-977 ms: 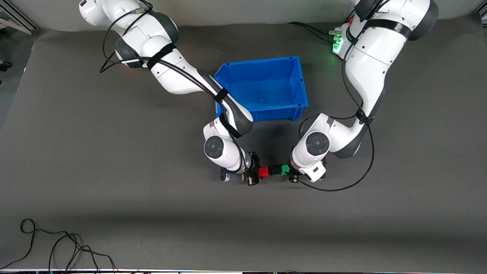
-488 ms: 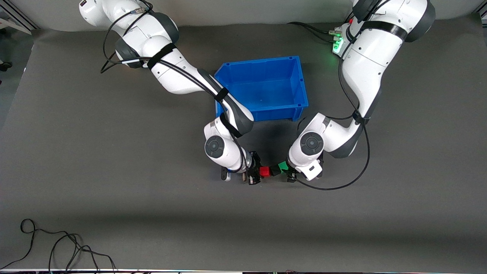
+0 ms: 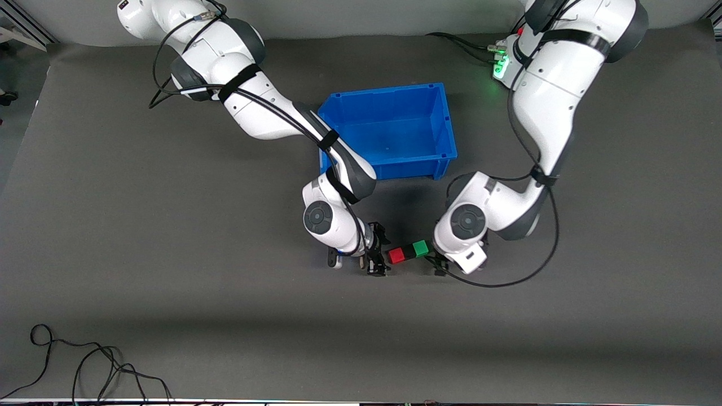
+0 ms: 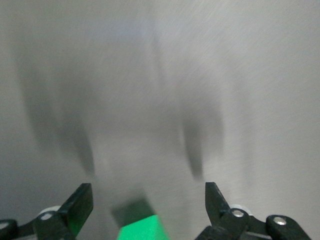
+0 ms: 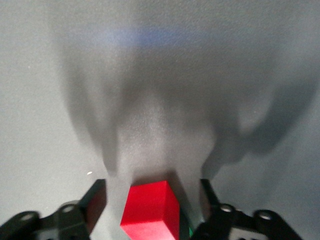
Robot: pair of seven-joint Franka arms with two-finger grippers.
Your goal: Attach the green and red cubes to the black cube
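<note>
The red cube (image 3: 396, 255), the black cube (image 3: 408, 252) and the green cube (image 3: 420, 248) sit joined in one short row on the grey table, nearer to the front camera than the blue bin. My right gripper (image 3: 381, 251) is open at the red end; the red cube (image 5: 152, 211) lies between its fingers (image 5: 95, 200) without touching them. My left gripper (image 3: 437, 263) is open at the green end, and the green cube (image 4: 143, 229) shows between its spread fingers (image 4: 81, 204). The black cube is mostly hidden in both wrist views.
An empty blue bin (image 3: 445, 121) stands farther from the front camera than the cubes, between the two arms. A black cable (image 3: 84, 361) lies coiled near the table's front edge toward the right arm's end.
Both grippers have opened and let go of the cubes. The left gripper has drawn back a little from the green cube. The joined row now rests slightly tilted on the table.
</note>
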